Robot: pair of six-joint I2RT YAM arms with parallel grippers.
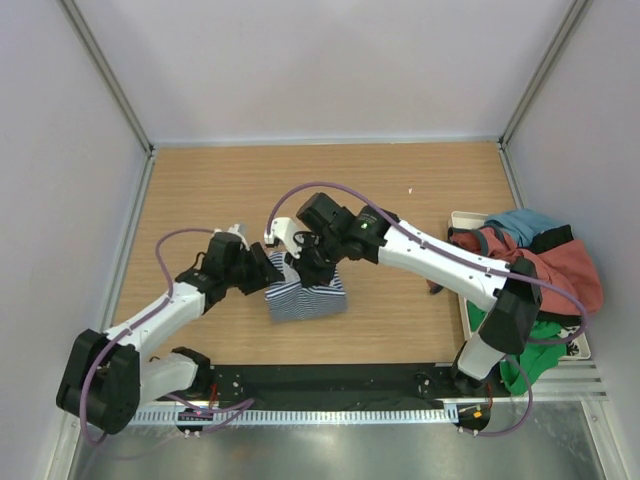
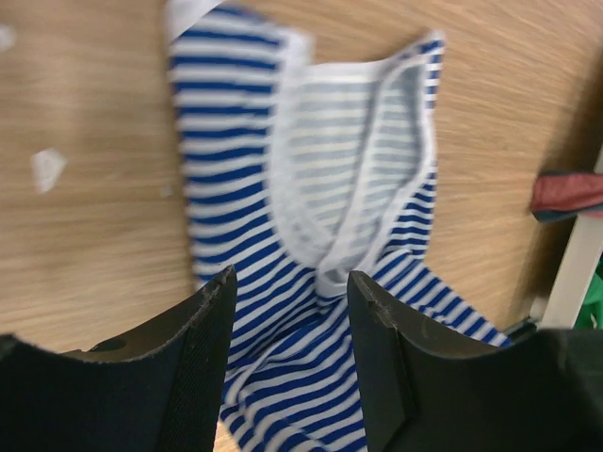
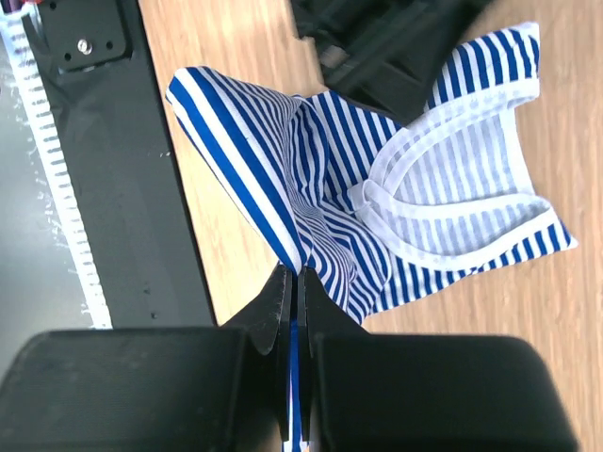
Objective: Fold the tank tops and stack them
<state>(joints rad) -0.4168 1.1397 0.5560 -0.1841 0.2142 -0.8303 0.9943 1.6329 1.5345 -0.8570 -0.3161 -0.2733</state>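
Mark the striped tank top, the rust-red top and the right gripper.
striped tank top [image 1: 305, 298], top external view, middle of the folded body.
rust-red tank top [image 1: 568, 272], top external view, bunched cloth at right.
right gripper [image 3: 292, 281], right wrist view, between its fingertips.

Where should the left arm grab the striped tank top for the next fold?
Probably the striped cloth just below the white neckline, from above: the striped tank top lies between the left gripper's open fingers there, while the right gripper pinches the fold opposite.

This looks like a robotics lab test cell: plain white panels [image 1: 320, 60] on metal framing [image 1: 108, 70] box in a wooden surface [image 1: 420, 180]. Two cabled robot arms [image 1: 440, 262] are bolted along its near rail [image 1: 330, 412].
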